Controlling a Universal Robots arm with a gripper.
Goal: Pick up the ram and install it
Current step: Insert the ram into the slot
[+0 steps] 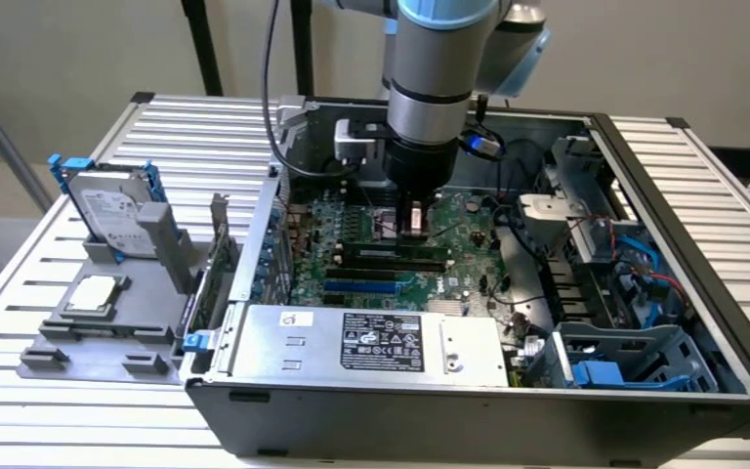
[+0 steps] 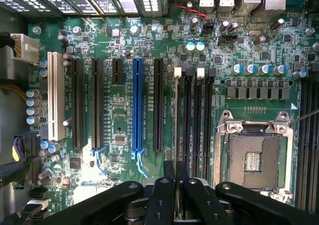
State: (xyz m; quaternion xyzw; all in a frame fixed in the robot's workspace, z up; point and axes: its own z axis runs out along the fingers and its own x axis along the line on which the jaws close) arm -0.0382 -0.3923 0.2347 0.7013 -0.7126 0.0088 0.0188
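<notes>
While my arm hangs straight down into the open computer case (image 1: 687, 322), my gripper (image 1: 413, 223) sits just above the motherboard (image 1: 349, 264), and its fingers are clenched on the ram (image 2: 176, 135).

From my wrist camera the ram shows edge-on: a very thin, pale strip running straight out from between my two black fingertips (image 2: 164, 195). Seen this way it is little more than a bright line, so I cannot make out chips or a label on its faces. It is long and narrow, close in length to the memory slots (image 2: 194, 120) beside it. It stands on edge over the first of those dark parallel slots, lined up along the slot's length, with its far end beside a white latch (image 2: 177, 72). Whether its lower edge already touches the slot I cannot tell.

In the exterior view the ram is a long dark board with a pale label below my wrist, mostly in view.

Beside the memory slots lie a blue expansion slot (image 2: 138, 105), several black ones, and the bare processor socket (image 2: 251, 158). Outside the case, toward the exterior view's left, a grey holder (image 1: 114, 322) carries an upright hard drive and a processor lying flat.
</notes>
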